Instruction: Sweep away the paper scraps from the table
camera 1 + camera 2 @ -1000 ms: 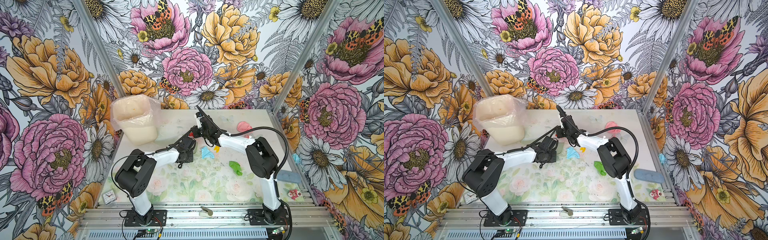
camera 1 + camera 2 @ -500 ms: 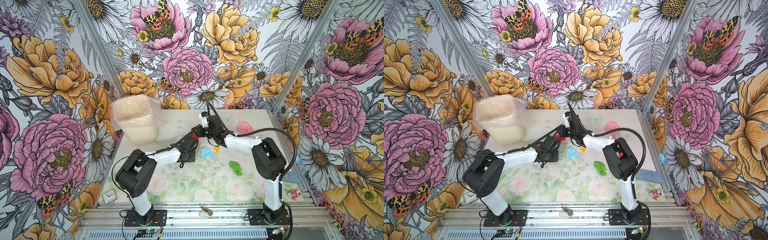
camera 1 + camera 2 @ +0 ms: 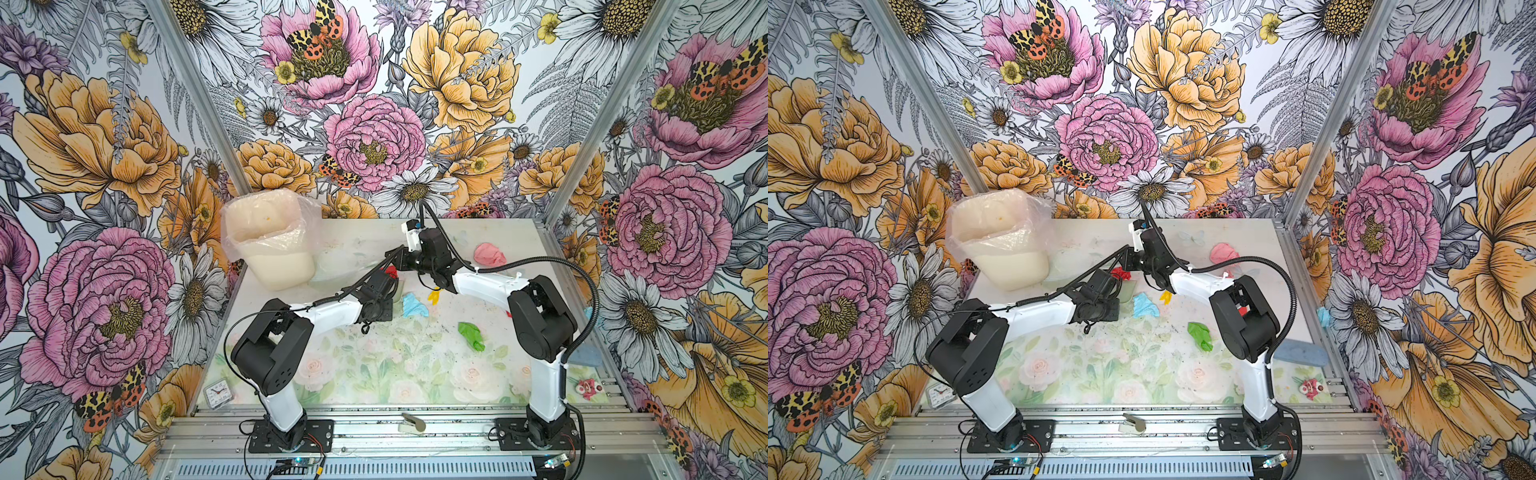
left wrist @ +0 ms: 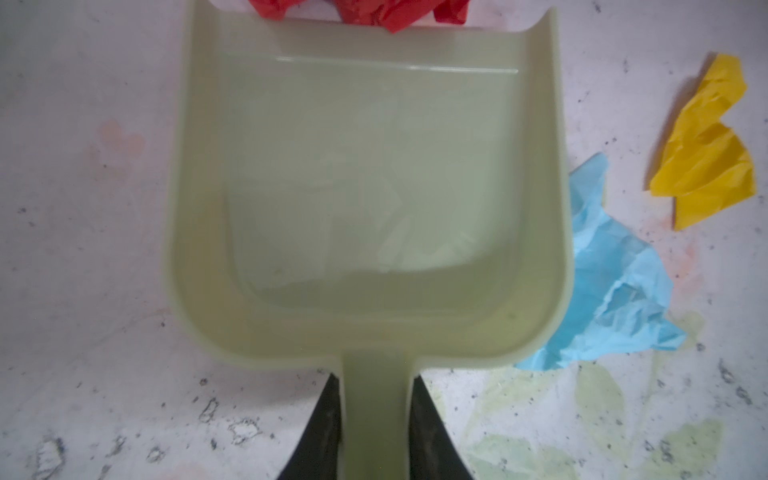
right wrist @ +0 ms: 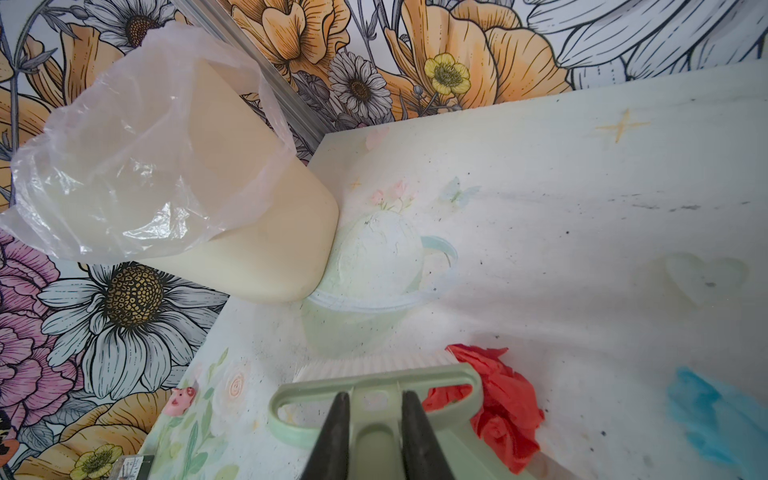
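Note:
My left gripper (image 4: 376,399) is shut on the handle of a pale green dustpan (image 4: 374,187), which lies flat on the table (image 3: 374,374) with nothing in it. A red paper scrap (image 4: 374,12) sits at its open lip. My right gripper (image 5: 376,399) is shut on a pale green brush (image 5: 457,378), whose white bristles (image 5: 365,368) hang above the table beside that red scrap (image 5: 503,407). A light blue scrap (image 4: 615,282) touches the dustpan's side and a yellow one (image 4: 702,158) lies just beyond. In both top views a green scrap (image 3: 471,336) (image 3: 1200,334) lies mid-table and a pink scrap (image 3: 489,254) (image 3: 1223,253) at the back right.
A cream bin (image 3: 270,245) lined with a clear bag stands at the back left corner, close to the brush. A small clock (image 3: 218,392) lies front left. A blue pad (image 3: 584,356) and a small red figure (image 3: 586,386) sit at the right edge. Flowered walls close three sides.
My right arm has swung the brush round and lifted it next to the red scrap at the dustpan's lip. The left arm and dustpan have hardly moved.

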You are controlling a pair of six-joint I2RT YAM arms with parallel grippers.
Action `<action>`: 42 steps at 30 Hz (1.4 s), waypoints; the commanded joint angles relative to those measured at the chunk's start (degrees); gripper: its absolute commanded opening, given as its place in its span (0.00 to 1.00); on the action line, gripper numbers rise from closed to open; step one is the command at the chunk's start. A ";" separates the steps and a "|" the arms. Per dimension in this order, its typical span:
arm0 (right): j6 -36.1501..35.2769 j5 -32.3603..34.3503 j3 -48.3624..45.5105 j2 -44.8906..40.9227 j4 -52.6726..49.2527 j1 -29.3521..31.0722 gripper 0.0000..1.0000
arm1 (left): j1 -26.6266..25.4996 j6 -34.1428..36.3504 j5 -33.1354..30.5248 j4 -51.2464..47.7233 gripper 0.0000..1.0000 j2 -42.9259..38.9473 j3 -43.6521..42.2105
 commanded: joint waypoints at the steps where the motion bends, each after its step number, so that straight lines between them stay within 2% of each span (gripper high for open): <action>1: 3.88 9.52 3.80 0.71 4.83 -8.17 0.00 | -0.23 -1.45 -0.59 -6.92 0.02 -0.52 -1.51; 9: 5.00 10.67 3.45 0.33 6.71 -9.75 0.00 | -1.39 -1.87 -1.10 -6.96 0.01 -1.56 -2.94; 26: -1.02 18.27 2.39 -0.20 4.86 -9.99 0.00 | -0.17 -2.48 -4.79 -8.65 0.01 -5.94 -8.36; 36: -2.79 19.64 2.59 -0.19 4.91 -10.29 0.00 | 0.18 -2.89 -6.53 -8.99 0.01 -6.52 -10.25; 42: -4.30 18.67 -0.78 -1.45 8.52 -10.97 0.00 | 0.95 -2.50 -6.03 -8.74 0.01 -8.03 -11.30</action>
